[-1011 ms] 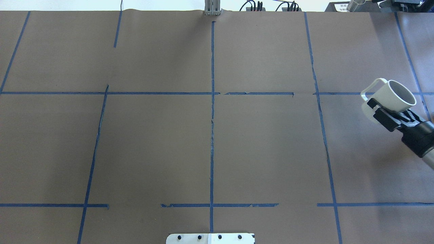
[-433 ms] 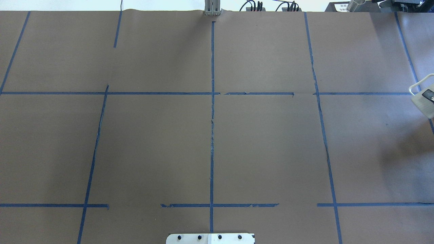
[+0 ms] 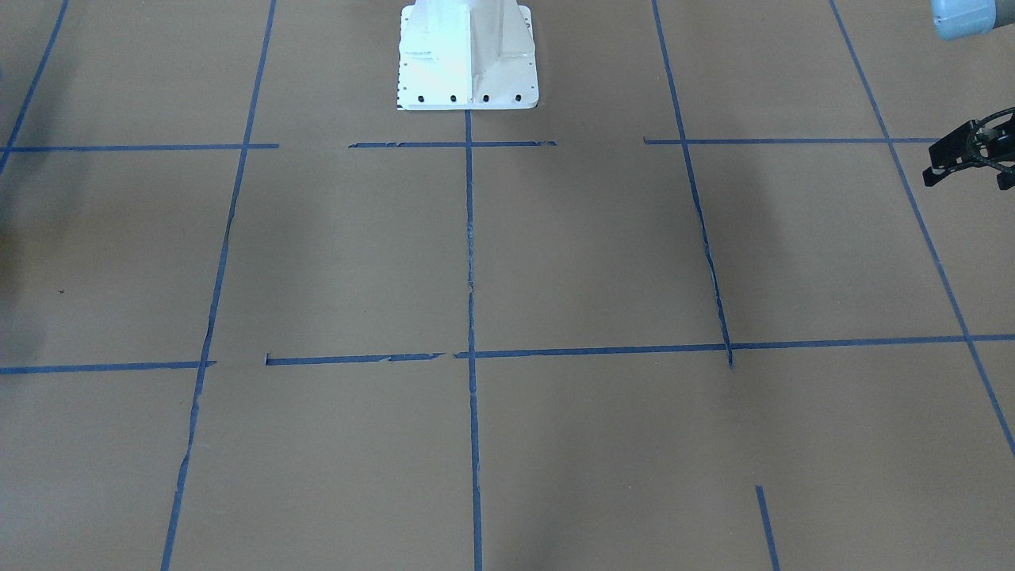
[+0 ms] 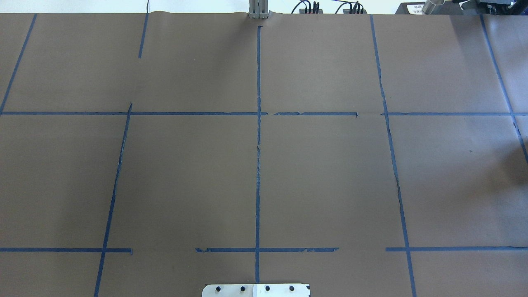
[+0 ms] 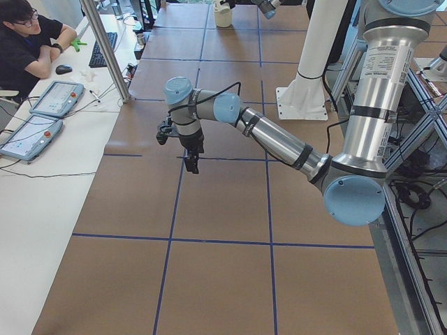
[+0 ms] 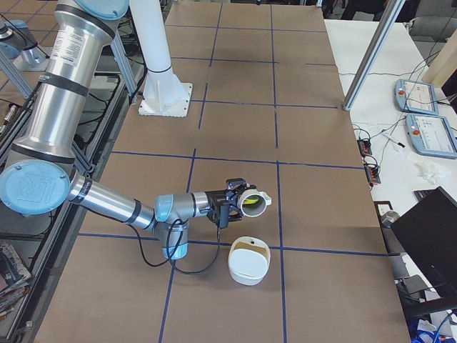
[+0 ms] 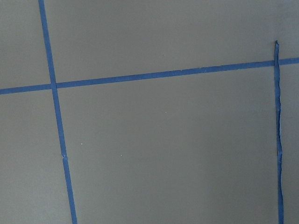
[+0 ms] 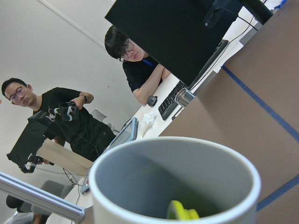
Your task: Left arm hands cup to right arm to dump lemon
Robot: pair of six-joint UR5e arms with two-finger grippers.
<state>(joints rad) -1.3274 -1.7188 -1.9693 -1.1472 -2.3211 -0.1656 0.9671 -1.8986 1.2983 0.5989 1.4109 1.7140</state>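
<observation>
The white cup [image 6: 261, 197] is held in the air, tilted on its side, at my right gripper [image 6: 232, 200], just above a white bowl [image 6: 235, 269]. The right wrist view shows the cup's greyish inside [image 8: 149, 182] close up with the yellow-green lemon [image 8: 182, 212] at its lower edge; the lemon [image 6: 250, 204] also shows in the cup's mouth in the exterior right view. My left gripper [image 3: 967, 155] hangs empty over the table's left side, fingers down [image 5: 193, 166]; it is open. The overhead view shows neither gripper.
The white robot base [image 3: 468, 55] stands at mid-table. Blue tape lines [image 4: 258, 165] grid the brown table. Operators sit at the far side [image 5: 28, 35] [image 8: 135, 60] with tablets [image 5: 56, 98], a keyboard and a monitor [image 6: 428, 236].
My right gripper has carried the cup rightward, out of the overhead view's right edge. The cup was fully in that view one second ago and is gone now.
</observation>
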